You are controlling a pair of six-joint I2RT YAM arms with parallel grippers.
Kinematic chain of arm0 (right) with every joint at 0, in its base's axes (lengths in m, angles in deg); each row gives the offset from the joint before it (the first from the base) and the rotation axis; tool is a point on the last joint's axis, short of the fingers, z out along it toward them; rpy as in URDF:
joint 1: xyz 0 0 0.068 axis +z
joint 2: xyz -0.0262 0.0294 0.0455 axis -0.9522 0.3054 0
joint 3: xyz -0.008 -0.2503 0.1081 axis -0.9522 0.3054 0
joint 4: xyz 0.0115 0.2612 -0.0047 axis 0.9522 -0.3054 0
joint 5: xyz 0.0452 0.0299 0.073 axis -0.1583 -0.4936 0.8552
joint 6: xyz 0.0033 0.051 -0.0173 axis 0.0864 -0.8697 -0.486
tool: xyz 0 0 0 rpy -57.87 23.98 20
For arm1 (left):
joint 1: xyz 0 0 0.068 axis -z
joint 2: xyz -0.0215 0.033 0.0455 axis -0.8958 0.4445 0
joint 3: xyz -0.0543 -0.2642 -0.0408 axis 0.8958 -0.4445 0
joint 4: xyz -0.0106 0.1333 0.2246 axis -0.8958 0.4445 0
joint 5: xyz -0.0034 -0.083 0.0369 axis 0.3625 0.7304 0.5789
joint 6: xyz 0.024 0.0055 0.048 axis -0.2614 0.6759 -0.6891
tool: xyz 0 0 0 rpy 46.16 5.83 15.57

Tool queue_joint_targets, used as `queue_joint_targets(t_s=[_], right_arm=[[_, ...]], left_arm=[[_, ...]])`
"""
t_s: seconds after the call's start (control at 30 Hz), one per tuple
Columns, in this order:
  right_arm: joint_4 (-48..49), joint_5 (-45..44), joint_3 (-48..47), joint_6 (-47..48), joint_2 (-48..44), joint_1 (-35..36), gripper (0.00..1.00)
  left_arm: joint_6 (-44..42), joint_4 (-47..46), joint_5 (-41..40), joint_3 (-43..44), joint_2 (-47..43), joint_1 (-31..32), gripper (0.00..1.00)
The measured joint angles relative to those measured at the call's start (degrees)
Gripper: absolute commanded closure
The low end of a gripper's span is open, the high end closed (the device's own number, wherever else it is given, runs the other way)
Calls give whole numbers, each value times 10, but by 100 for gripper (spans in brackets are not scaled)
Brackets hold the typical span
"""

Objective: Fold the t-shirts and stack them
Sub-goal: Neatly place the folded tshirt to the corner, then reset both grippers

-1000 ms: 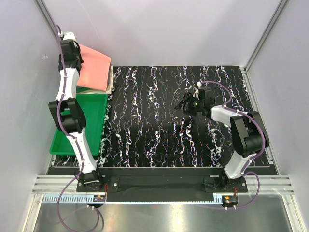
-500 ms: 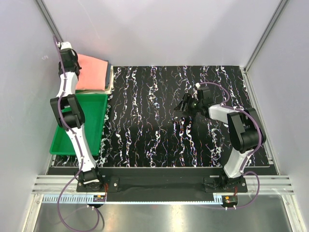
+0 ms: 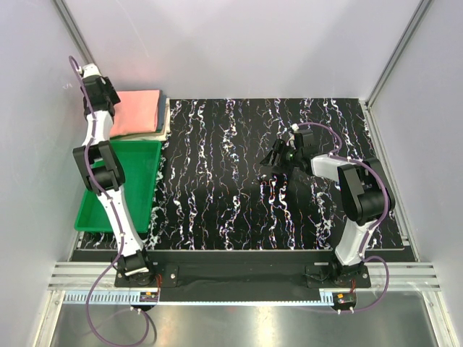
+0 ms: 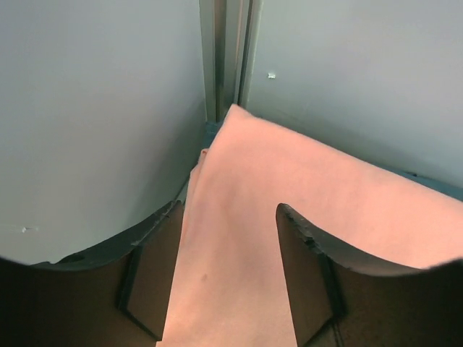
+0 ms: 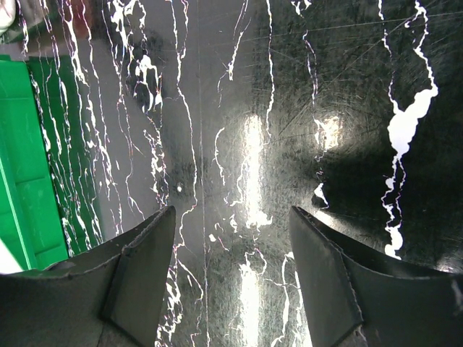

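Lying flat now, the folded salmon-pink t-shirt (image 3: 137,112) rests on a pale folded layer (image 3: 166,116) in the far left corner, just beyond the green tray (image 3: 145,181). A second ago it hung tilted and lifted from the left tool (image 3: 101,97). That tool has since let go and drawn back toward the corner wall. In the wrist view its fingers (image 4: 311,275) stand spread, with the pink cloth showing between and below them and nothing pinched. Whether the fingers touch the cloth cannot be told. The right tool (image 3: 278,155) hovers over the middle of the black marbled counter (image 3: 231,188), spread and holding nothing, at nearly the same spot as before. Its arm has folded in a little closer.
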Motion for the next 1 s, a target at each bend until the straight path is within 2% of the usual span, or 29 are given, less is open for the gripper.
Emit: queue_joint_targets(t_s=[0.1,0.23,0.47,0.5,0.63,0.83,1.0], right_arm=[[0,0,0,0,0,0,28],[0,0,0,0,0,0,28],[0,3,-1,0,0,0,28],[0,3,-1,0,0,0,28],[1,4,-1,-1,0,0,28],[-9,13,-1,-5,-10,0,27],[-48,12,-1,-12,-85,0,25]], left_arm=[[13,-10,1,-17,-11,0,37],[21,-18,11,-38,-35,3,40],[49,-31,88,-78,-96,9,74],[58,-31,105,-90,-107,10,85],[94,-26,169,-138,-141,18,99],[127,-12,212,-254,-191,41,100],[151,20,256,-337,-244,52,100]])
